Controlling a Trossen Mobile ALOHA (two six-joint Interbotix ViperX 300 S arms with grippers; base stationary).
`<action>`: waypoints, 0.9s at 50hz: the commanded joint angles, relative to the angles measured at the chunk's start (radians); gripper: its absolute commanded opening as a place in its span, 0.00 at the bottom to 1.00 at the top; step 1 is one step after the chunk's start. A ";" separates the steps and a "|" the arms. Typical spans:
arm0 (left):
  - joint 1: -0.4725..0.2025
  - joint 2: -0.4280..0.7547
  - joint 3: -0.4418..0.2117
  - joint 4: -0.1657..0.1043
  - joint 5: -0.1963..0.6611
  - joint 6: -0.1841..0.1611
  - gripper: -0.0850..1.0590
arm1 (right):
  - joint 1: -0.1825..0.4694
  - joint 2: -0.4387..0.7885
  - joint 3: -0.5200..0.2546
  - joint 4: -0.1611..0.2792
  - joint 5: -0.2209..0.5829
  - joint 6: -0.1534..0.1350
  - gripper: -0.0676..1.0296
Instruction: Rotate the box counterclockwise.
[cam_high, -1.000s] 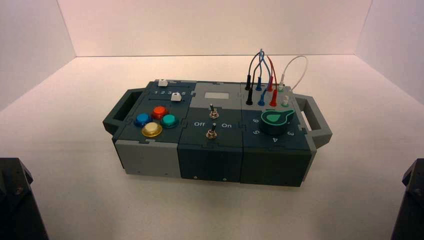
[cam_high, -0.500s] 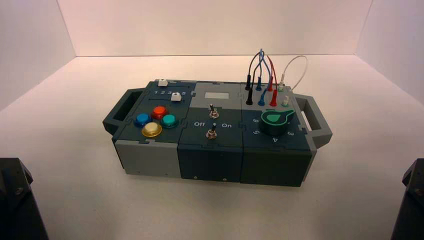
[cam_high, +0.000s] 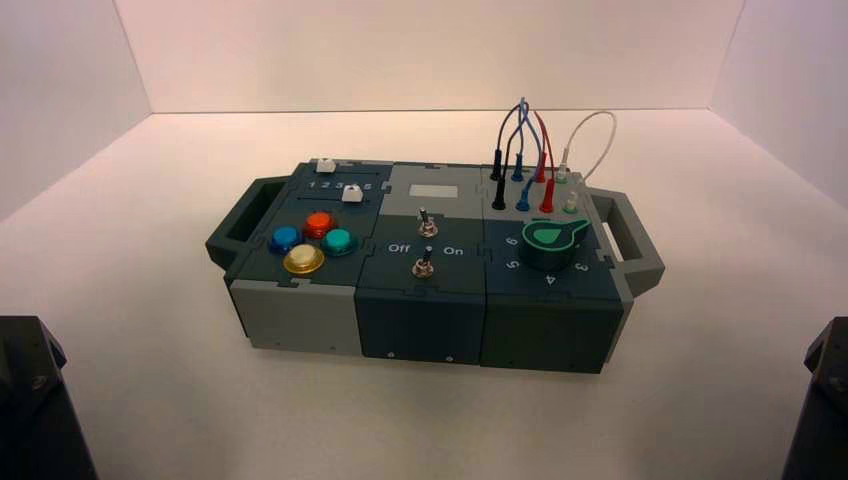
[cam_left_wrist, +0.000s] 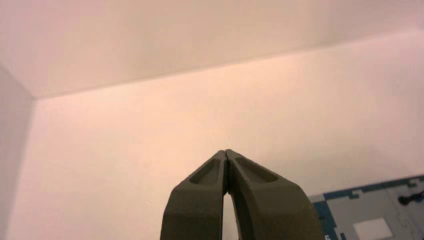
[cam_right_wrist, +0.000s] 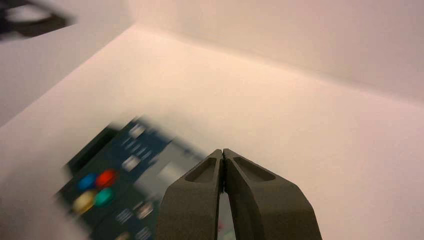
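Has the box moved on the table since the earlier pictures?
No. In the high view the box sits at the same spot and angle against the back wall edge; its handles and wires line up as before.

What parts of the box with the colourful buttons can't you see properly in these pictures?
- Box far side: hidden in the high view by the box's own body.
- Box in the left wrist view: only a corner shows; the picture's edge and the shut left gripper cut off the rest.
- Round buttons in the right wrist view: smeared by motion blur; the shut right gripper covers the box's right part.
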 joint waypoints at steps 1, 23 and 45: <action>-0.031 0.132 -0.083 0.000 -0.002 0.003 0.05 | 0.055 0.074 -0.032 0.078 0.071 0.008 0.04; -0.114 0.480 -0.255 -0.009 0.021 -0.003 0.05 | 0.341 0.364 -0.029 0.293 0.183 0.005 0.04; -0.115 0.686 -0.336 -0.009 0.029 -0.003 0.05 | 0.374 0.377 0.067 0.410 0.288 0.012 0.04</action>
